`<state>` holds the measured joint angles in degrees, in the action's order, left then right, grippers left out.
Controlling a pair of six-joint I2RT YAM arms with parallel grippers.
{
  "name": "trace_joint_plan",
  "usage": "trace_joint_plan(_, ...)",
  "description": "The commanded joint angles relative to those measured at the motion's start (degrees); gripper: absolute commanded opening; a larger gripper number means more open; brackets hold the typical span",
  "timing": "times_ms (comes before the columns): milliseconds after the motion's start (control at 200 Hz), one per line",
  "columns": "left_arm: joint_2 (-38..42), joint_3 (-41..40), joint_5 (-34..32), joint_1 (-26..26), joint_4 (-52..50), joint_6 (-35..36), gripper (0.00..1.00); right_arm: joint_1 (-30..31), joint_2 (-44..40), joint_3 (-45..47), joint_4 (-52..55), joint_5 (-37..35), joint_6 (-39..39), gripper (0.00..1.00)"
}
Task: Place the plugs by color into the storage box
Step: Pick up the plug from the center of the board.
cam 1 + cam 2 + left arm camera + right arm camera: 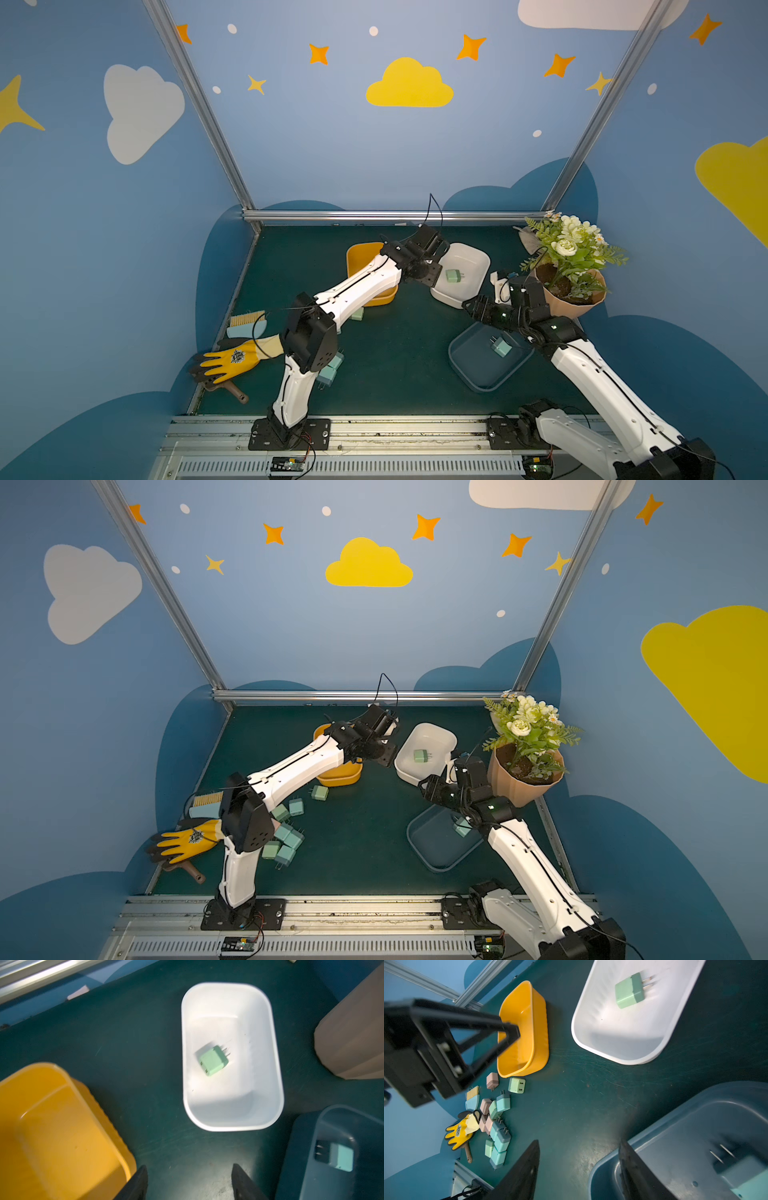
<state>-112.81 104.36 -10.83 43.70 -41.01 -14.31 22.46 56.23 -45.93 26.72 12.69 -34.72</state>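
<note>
Three storage boxes stand on the green mat: a yellow one (359,257), a white one (471,257) and a blue one (478,372). A pale green plug (453,276) lies in the white box. A teal plug (500,347) lies in the blue box. Several pink, green and teal plugs (286,837) are heaped by the left arm's base, seen more fully in the right wrist view as a loose pile of plugs (497,1126). My left gripper (189,1166) hangs open and empty between the yellow and white boxes. My right gripper (579,1142) is open and empty at the blue box's rim.
A potted plant (569,291) stands at the back right, close behind the right arm. A yellow work glove (232,359), a yellow-bristled brush (245,324) and a wooden handle (237,392) lie at the left edge. Aluminium rails border the mat.
</note>
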Motion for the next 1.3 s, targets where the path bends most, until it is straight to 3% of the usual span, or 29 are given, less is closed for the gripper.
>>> trace_joint_plan(0, 8.7, -9.9, -2.8, -0.4, 4.3, -2.8, 0.65, 2.9, 1.2, -2.9, -1.2, -1.0, -1.2, 0.61)
trace_joint_plan(185, 20.7, -24.7, -4.6, -0.5, 3.2, -7.7, 0.65, 9.2, 3.3, -3.2, -3.2, -3.3, -3.2, 0.61)
trace_joint_plan(395, 35.0, -39.3, -11.1, -0.5, -0.7, -14.2, 0.65, 14.7, 8.4, -3.3, -9.4, -2.8, -4.3, 0.61)
trace_joint_plan(691, 54.9, -54.7, -12.0, -0.6, -3.5, -27.0, 0.62, 20.8, 17.9, -7.3, -14.7, -2.3, -4.0, 0.61)
trace_joint_plan(866, 62.1, -61.0, -15.6, -1.9, -6.1, -32.4, 0.60, 23.8, 23.9, -11.6, -13.8, -0.2, -3.3, 0.61)
trace_joint_plan(936, 62.8, -64.0, -14.2, -5.5, -2.3, -32.4, 0.60, 24.1, 26.5, -13.5, -12.9, 2.9, -4.8, 0.62)
trace_joint_plan(1086, 59.2, -68.8, -2.1, -22.3, 8.3, -31.0, 0.62, 26.1, 30.9, -16.6, -14.4, 5.2, -5.7, 0.62)
trace_joint_plan(1296, 50.5, -65.5, -3.5, -29.9, 14.5, -24.9, 0.62, 27.6, 38.9, -26.7, -11.5, 7.4, -4.1, 0.62)
